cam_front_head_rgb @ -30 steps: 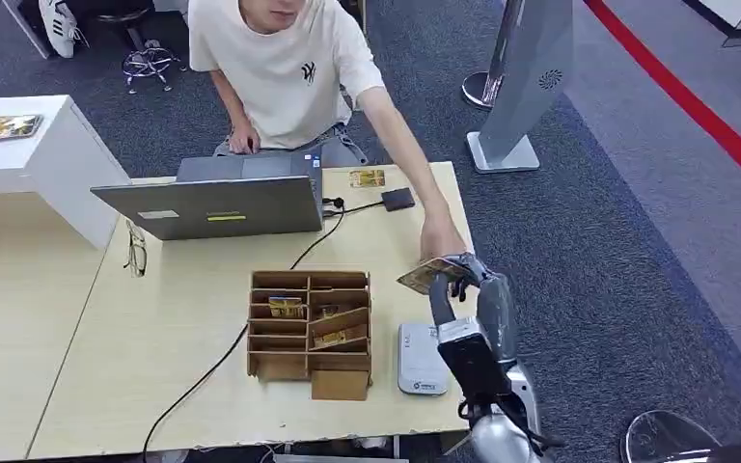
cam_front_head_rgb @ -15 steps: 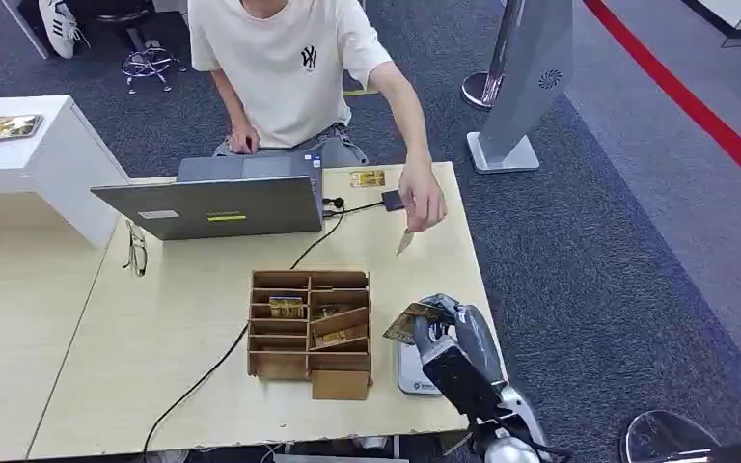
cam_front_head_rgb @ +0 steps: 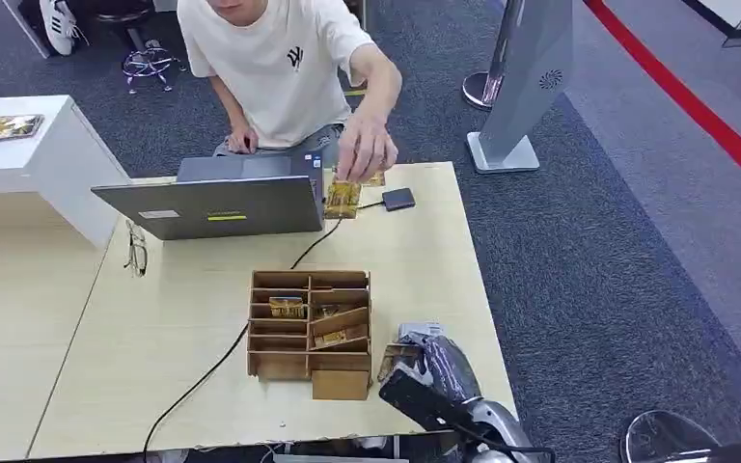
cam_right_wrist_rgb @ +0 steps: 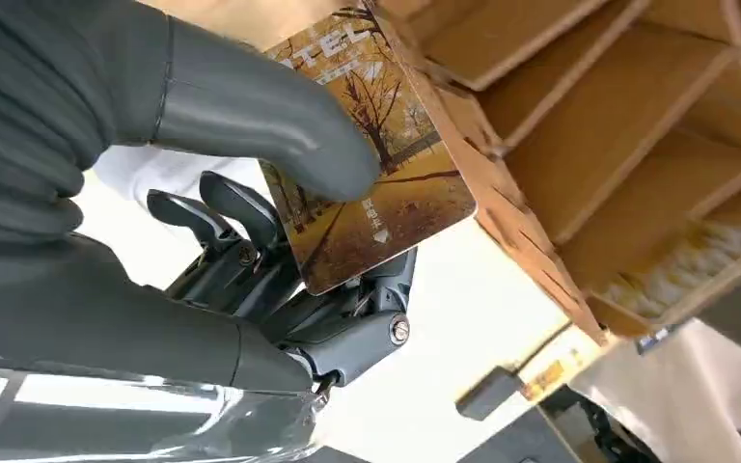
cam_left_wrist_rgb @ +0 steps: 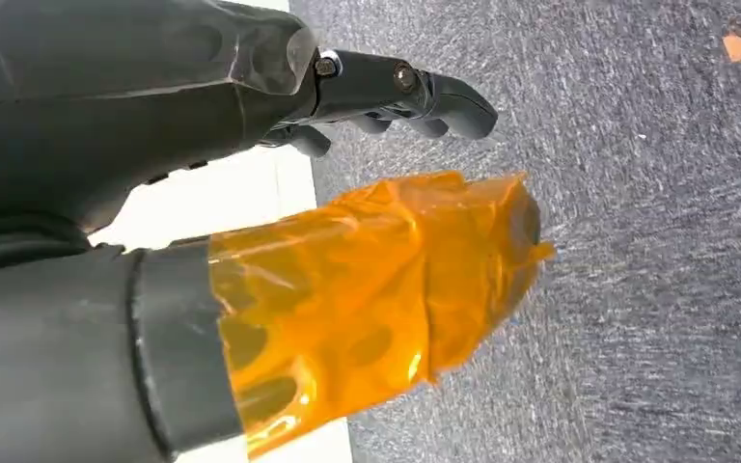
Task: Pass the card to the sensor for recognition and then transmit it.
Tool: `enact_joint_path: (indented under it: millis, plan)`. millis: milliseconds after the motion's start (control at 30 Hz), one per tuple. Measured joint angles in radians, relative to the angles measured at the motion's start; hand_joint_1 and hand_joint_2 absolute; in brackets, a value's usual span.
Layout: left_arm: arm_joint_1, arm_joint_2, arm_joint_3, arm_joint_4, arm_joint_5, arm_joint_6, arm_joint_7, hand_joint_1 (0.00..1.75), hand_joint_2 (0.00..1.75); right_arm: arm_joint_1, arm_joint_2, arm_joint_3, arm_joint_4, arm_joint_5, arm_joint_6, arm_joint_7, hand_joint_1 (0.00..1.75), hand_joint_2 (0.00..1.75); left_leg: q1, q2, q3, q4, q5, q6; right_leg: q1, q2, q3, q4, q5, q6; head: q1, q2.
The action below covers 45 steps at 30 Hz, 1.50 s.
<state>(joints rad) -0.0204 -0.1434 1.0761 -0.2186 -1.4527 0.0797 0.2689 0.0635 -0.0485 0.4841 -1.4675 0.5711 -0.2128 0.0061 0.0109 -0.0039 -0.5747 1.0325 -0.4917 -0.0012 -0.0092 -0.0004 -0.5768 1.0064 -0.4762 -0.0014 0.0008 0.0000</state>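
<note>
My right hand (cam_front_head_rgb: 431, 374) hangs low over the table's near right corner and pinches a golden card (cam_front_head_rgb: 395, 360) printed with autumn trees. In the right wrist view the card (cam_right_wrist_rgb: 376, 183) sits between the grey thumb (cam_right_wrist_rgb: 260, 116) and the dark fingers (cam_right_wrist_rgb: 251, 227), right beside the wooden organizer (cam_right_wrist_rgb: 589, 116). The white sensor (cam_front_head_rgb: 417, 332) is mostly hidden under this hand. A person's hand (cam_front_head_rgb: 367, 149) holds a second card (cam_front_head_rgb: 342, 198) upright by the laptop. My left hand (cam_left_wrist_rgb: 386, 87) hangs over grey carpet, fingers apart, thumb wrapped in orange tape (cam_left_wrist_rgb: 376, 289), holding nothing.
The wooden organizer (cam_front_head_rgb: 309, 328) with several cards in its slots stands left of my right hand. A laptop (cam_front_head_rgb: 217, 203), a black cable (cam_front_head_rgb: 222, 357) and a small dark reader (cam_front_head_rgb: 397, 199) lie at the far side. Glasses (cam_front_head_rgb: 135, 251) rest at the left.
The person drew a card away from my right hand toward the laptop. My right hand came down and back toward the near table edge, still pinching a card, and now covers the sensor.
</note>
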Motion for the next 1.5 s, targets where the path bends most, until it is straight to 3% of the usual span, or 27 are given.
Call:
enact_joint_path:
  millis: [367,967,1500]
  plan:
    - [0.0,0.005,0.002,0.0,-0.009,-0.007,0.003,0.0,0.0,-0.029,-0.012,0.017,0.049,0.118,-0.001,0.067,1.75,1.75,0.0,0.0,0.0,0.0,0.0,0.0,0.0,0.0,0.0,0.0,0.0,0.0,0.0,0.0]
    - [0.0,0.006,0.006,0.0,-0.013,-0.01,0.003,0.0,0.0,-0.028,-0.027,-0.061,0.0,0.104,-0.003,0.064,1.75,1.75,0.0,0.0,0.0,0.0,0.0,0.0,0.0,0.0,0.0,0.0,0.0,0.0,0.0,0.0]
    - [0.0,0.004,0.03,0.0,-0.013,-0.016,0.013,0.0,0.0,-0.025,-0.024,-0.057,0.017,0.172,0.027,0.078,1.75,1.75,0.0,0.0,0.0,0.0,0.0,0.0,0.0,0.0,0.0,0.0,0.0,0.0,0.0,0.0]
